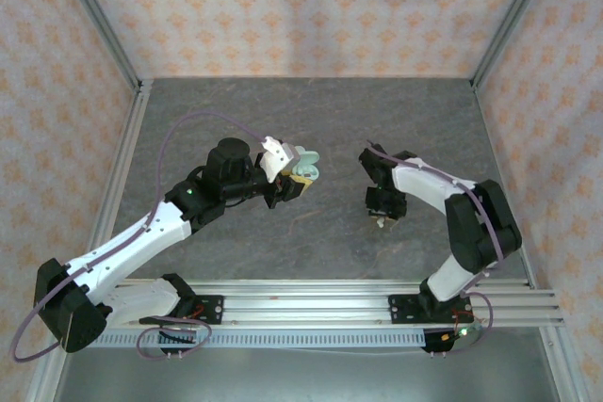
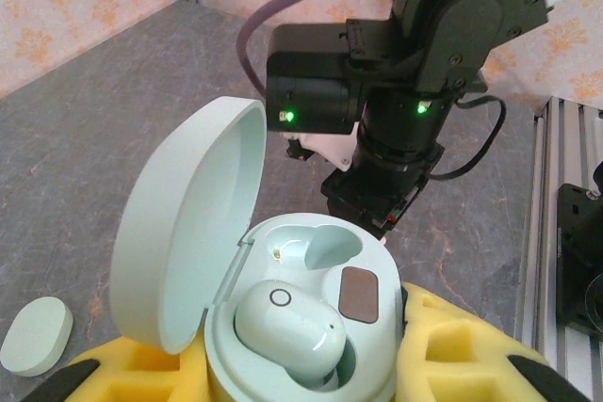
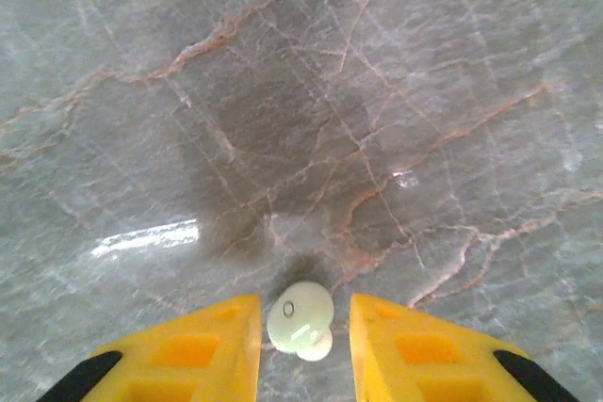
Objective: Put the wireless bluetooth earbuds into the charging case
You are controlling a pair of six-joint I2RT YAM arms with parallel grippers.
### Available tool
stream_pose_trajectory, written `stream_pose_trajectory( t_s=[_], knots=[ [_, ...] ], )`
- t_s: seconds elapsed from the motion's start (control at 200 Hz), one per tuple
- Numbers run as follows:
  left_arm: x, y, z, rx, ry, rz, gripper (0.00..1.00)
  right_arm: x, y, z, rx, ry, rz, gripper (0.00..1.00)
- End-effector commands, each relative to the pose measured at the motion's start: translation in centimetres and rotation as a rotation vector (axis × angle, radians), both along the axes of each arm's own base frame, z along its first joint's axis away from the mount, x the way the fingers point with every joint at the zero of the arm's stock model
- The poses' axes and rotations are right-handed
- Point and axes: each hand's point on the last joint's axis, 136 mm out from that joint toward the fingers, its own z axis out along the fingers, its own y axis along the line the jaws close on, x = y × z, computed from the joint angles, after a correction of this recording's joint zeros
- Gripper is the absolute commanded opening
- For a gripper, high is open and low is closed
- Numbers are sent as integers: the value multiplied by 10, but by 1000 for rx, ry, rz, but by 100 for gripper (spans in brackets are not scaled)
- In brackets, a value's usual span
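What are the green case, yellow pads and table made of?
Case: smooth, slightly glossy plastic, judging by its soft highlights. Pads: likely foam, matte, with square recesses. Table: looks like polished grey stone, veined and reflective, though it may be a print.

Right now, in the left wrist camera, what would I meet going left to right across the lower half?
Flat pale green oval on the table → raised lid of the mint-green charging case → whitish earbud seated inside → brown rectangular pad → silver rail.
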Motion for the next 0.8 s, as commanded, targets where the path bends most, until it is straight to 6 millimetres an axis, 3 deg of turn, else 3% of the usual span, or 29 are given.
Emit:
stream_pose_trajectory(
  t_s=[0.0,0.105,0.325,0.791],
  knots=[
    [0,1,8,-6,-28,4,30,1,-2,23,-15,-30,-1,31],
    [0,0,7,-8,-26,5,29,-5,-1,25,-30,-14,26,31],
    [0,0,8,-9,-24,4,30,-15,4,10,-32,48,65,30],
    [-2,2,10,-4,-27,6,30,-13,2,-15,-69,87,85,29]
  ],
)
